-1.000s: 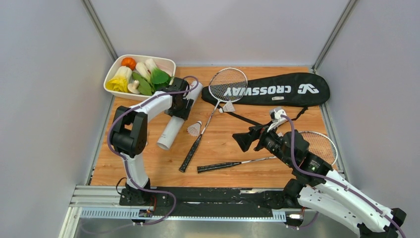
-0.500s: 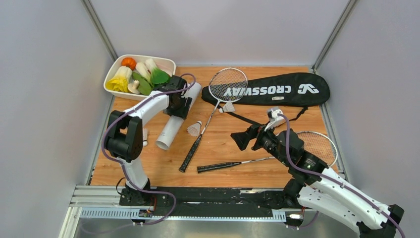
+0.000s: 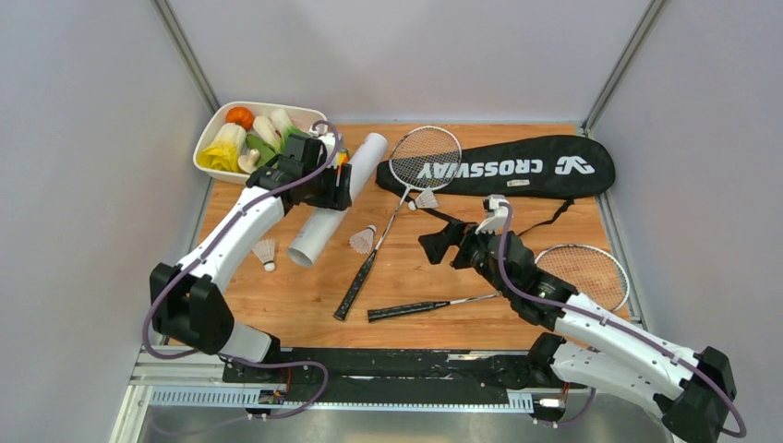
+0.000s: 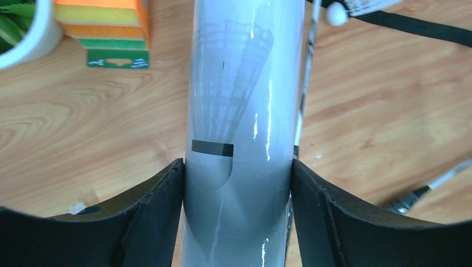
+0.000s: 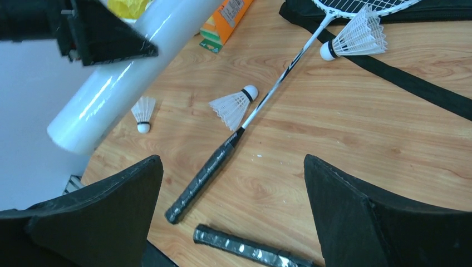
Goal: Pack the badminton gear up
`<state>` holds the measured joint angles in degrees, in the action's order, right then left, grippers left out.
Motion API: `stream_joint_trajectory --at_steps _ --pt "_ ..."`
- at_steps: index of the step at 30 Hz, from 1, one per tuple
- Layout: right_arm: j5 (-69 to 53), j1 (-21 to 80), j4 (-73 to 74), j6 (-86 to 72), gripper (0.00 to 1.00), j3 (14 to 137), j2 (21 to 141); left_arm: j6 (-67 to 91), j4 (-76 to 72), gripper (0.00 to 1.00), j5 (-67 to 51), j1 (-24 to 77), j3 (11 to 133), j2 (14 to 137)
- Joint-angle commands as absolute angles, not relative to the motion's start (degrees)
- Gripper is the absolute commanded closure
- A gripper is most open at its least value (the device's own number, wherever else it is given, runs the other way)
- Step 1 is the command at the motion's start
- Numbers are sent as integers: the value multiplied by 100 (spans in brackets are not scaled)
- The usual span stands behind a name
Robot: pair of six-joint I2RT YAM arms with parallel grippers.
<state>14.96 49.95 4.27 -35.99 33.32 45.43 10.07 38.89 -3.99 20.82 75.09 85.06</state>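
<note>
On the wooden table (image 3: 415, 277), nearest us, the right gripper (image 5: 232, 158) hangs spread and empty above a racket (image 5: 206, 172), while farther back the left gripper (image 4: 236, 172) is clenched mid-length on the glossy tube (image 4: 239, 83), which we fear could slip or swing, knocking the shuttlecock (image 3: 266, 251) near its near end, well short of the bag (image 3: 517, 166) at the back.

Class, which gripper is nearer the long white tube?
Left. The left gripper clamps the long white tube; the right gripper hangs open, apart from it, above a black racket handle.

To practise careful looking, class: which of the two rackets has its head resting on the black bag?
The racket nearer the tube: its head overlaps the end of the bag. The other racket has its head on bare wood.
</note>
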Motion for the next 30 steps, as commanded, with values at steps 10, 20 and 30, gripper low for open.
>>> stream_joint_trajectory --at_steps 10,20,30 --pt "796 4546 -2372 -4919 0 4147 6835 2609 1277 63 -3563 2082 5510 6579" --pt "186 4440 -3234 -5532 0 4299 7503 2907 454 63 -4625 2091 4835 5885" --pt "-151 4430 -3923 -5260 35 4050 7153 2975 420 51 -5299 2099 4703 5893"
